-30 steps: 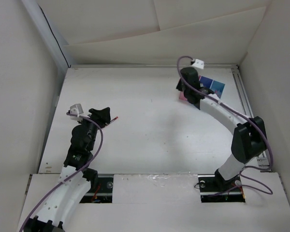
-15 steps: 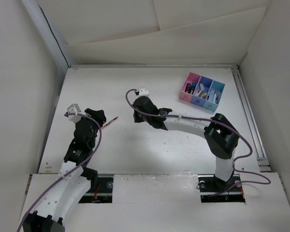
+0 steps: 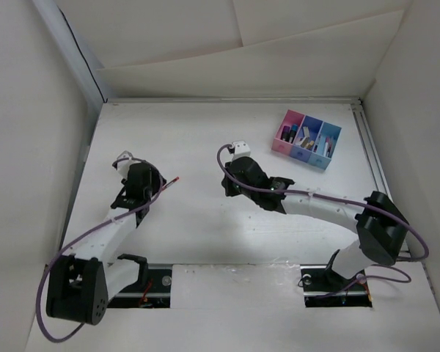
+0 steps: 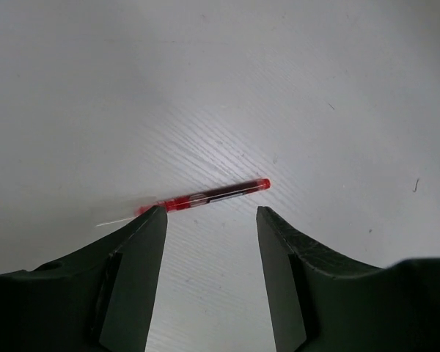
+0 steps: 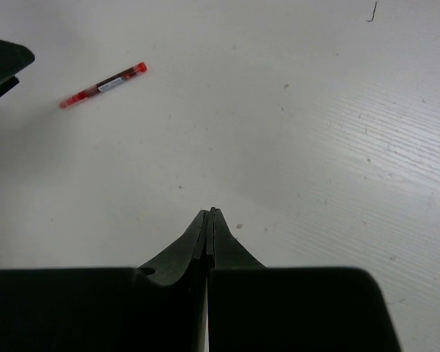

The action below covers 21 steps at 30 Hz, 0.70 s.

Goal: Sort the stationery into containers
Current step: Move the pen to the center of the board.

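While the left end effector (image 4: 211, 220) hangs wide apart by the red pen (image 4: 205, 196) lying on the tabletop (image 4: 315, 88), its dark label too small to read, the right end effector (image 5: 209, 220) is pinched together, empty; the tray (image 3: 281, 146) sits well apart.

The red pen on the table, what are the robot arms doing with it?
The left gripper is open and hovers right by the red pen, which lies flat on the white table. It has not grabbed the pen. The right gripper is shut, holds nothing, and points toward the pen from the middle of the table. The three-compartment tray at the far right has some stationery in it.
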Each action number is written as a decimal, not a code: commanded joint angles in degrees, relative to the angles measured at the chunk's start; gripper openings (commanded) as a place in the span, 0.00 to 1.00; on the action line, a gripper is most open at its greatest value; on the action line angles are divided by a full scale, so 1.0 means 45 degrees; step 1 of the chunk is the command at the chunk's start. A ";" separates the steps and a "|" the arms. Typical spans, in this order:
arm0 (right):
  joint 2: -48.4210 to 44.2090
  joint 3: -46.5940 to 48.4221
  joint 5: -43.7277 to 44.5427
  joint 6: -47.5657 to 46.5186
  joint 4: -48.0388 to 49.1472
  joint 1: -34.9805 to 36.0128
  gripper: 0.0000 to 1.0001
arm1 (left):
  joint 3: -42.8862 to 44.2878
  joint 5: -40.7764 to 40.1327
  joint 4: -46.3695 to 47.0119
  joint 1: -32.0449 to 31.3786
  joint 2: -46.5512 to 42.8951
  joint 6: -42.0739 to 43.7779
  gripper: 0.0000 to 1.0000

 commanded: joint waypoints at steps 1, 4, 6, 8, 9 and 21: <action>-0.0867 -0.0408 0.0232 -0.0408 0.0598 0.0120 0.00 | 0.1292 0.1012 0.0633 0.0043 0.1317 0.0810 0.49; -0.1629 -0.0877 0.0232 -0.0544 0.0735 0.0120 0.00 | 0.2054 0.1170 0.0359 0.0043 0.2588 0.1609 0.49; -0.1903 -0.1015 0.0232 -0.0662 0.0735 0.0120 0.00 | 0.2308 0.1170 -0.0050 -0.0073 0.3061 0.1750 0.46; -0.2040 -0.1132 0.0019 -0.0663 0.0735 0.0004 0.00 | 0.2466 0.0703 -0.0052 -0.0190 0.3530 0.1983 0.44; -0.2196 -0.1248 -0.0099 -0.0663 0.0735 0.0002 0.00 | 0.2466 0.0547 -0.0187 -0.0191 0.3532 0.1984 0.44; -0.2764 -0.1503 -0.0841 -0.0663 0.0871 -0.0252 0.01 | 0.2993 0.0486 -0.0266 -0.0484 0.5132 0.2726 0.48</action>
